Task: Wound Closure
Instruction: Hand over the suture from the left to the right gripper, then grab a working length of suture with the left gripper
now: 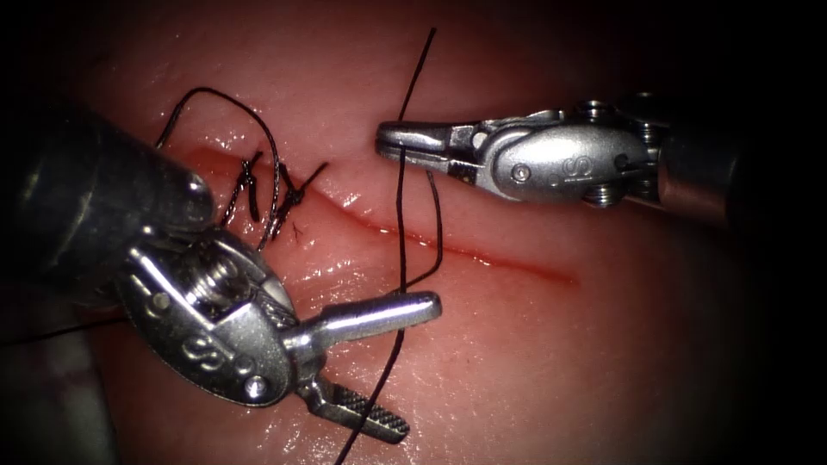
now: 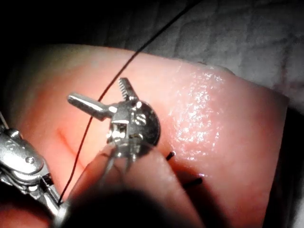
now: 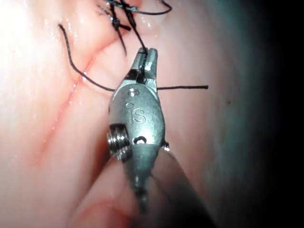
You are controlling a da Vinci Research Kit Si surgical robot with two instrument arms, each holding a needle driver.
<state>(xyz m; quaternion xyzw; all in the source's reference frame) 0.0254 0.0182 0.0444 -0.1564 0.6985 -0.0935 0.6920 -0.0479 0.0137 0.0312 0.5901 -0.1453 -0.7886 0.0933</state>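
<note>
The right claw (image 1: pixel 385 140) is clenched on the thread (image 1: pixel 401 207), gripping it just above the cut (image 1: pixel 482 254) in the tissue (image 1: pixel 534 362). From that grip one strand climbs away from the cut and another drops across it. The left claw (image 1: pixel 413 362) is spread wide below the cut and grasps nothing; the strand runs between its jaws. Knotted stitches with cut ends (image 1: pixel 267 194) sit at the cut's left end. The needle cannot be made out.

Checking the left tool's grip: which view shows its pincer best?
The endoscope view: the left pincer stands wide open, thread running between its jaws. The left wrist view shows it open too, from behind.
</note>
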